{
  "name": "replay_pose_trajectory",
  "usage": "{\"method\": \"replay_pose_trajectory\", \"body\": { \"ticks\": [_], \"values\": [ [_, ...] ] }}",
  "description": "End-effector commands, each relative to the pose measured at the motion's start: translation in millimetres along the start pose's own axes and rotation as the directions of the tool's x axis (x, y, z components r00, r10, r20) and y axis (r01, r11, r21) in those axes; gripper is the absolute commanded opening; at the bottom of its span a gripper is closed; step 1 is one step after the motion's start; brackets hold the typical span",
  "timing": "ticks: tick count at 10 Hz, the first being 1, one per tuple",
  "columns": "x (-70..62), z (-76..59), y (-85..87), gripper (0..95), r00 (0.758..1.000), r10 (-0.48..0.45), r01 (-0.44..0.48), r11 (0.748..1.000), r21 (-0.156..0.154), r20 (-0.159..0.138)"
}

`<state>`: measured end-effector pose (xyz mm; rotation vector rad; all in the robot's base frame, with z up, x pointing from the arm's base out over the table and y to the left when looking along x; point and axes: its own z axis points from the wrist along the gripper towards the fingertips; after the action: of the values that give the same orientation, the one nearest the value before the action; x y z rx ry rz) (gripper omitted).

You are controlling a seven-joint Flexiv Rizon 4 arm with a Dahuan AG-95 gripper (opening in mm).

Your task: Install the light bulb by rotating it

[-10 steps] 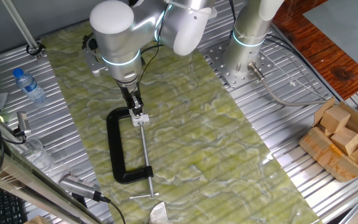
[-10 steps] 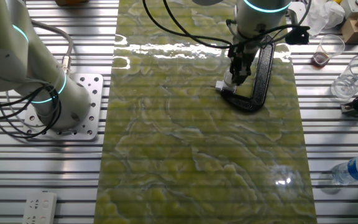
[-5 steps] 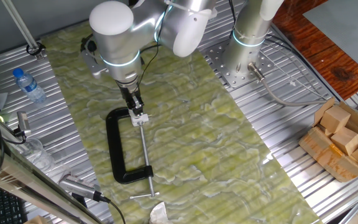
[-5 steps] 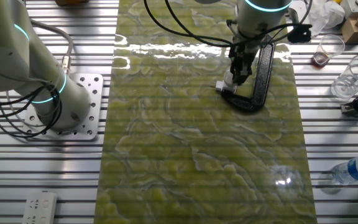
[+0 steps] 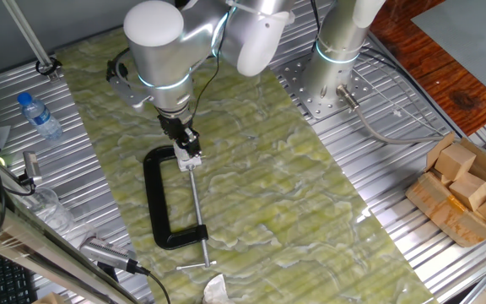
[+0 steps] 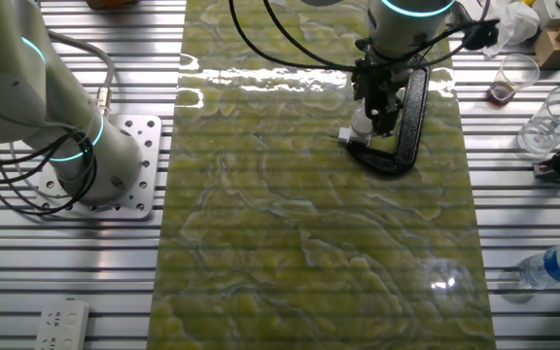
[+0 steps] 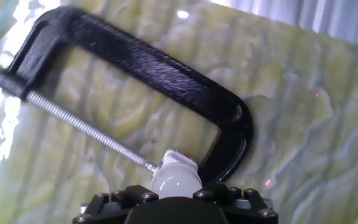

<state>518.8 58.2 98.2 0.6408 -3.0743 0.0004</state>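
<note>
Over the last second the wrist had turned: in both fixed views the cable bracket on the hand swung round while the gripper (image 5: 188, 149) stayed over the same spot at the closed end of the black C-clamp (image 5: 160, 203). That fitted the open hand turning back for a new grip rather than a reach or a retreat.

The light bulb (image 7: 175, 179) sat at the tip of the clamp's threaded screw (image 7: 86, 127), on a white fitting (image 6: 356, 139) pinned there, with the hand straight above it. In the hand view the jaws stood close on either side of the bulb; they were open, not gripping it. How far the thread had seated could not be told.

The clamp lay flat on the green mat (image 5: 260, 177), well inside its edges. The mat around the hand was bare, leaving free room for the wrist to rotate. The water bottle (image 5: 39, 116) and the box of wooden blocks (image 5: 467, 190) lay well apart on the ribbed tabletop (image 5: 378, 253).
</note>
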Motion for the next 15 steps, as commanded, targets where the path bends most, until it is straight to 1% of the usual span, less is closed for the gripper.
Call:
{"method": "replay_pose_trajectory", "body": {
  "ticks": [1, 2, 3, 4, 5, 6, 7, 8, 9, 11, 12, 13, 15],
  "values": [
    [-0.4, -0.6, 0.5, 57.0, 0.869, -0.495, 0.495, 0.869, 0.011, 0.016],
    [-0.4, -0.6, 0.5, 57.0, 0.836, -0.549, 0.549, 0.836, 0.012, 0.015],
    [-0.4, -0.7, 0.5, 57.0, 0.811, -0.585, 0.585, 0.811, 0.008, 0.021],
    [-0.4, -0.8, 0.5, 57.0, 0.789, -0.613, 0.613, 0.79, 0.009, 0.018],
    [-0.4, -0.8, 0.5, 57.0, 0.78, -0.625, 0.625, 0.78, 0.01, 0.018],
    [-0.4, -1.4, 0.5, 57.0, 0.739, -0.674, 0.674, 0.739, 0.013, 0.019],
    [-0.4, -1.8, 0.5, 57.0, 0.726, -0.688, 0.688, 0.726, 0.013, 0.02],
    [-0.4, -2.4, 0.5, 57.0, 0.701, -0.713, 0.713, 0.701, 0.016, 0.023],
    [-0.4, -2.4, 0.5, 57.0, 0.692, -0.721, 0.721, 0.693, 0.019, 0.025],
    [-0.4, -2.4, 0.5, 57.0, 0.646, -0.762, 0.762, 0.647, 0.028, 0.028],
    [-0.4, -2.4, 0.5, 57.0, 0.632, -0.774, 0.774, 0.633, 0.031, 0.028],
    [-0.4, -2.4, 0.5, 57.0, 0.611, -0.791, 0.79, 0.612, 0.033, 0.027],
    [-0.4, -2.4, 0.5, 57.0, 0.597, -0.802, 0.801, 0.597, 0.033, 0.028]
  ]
}}
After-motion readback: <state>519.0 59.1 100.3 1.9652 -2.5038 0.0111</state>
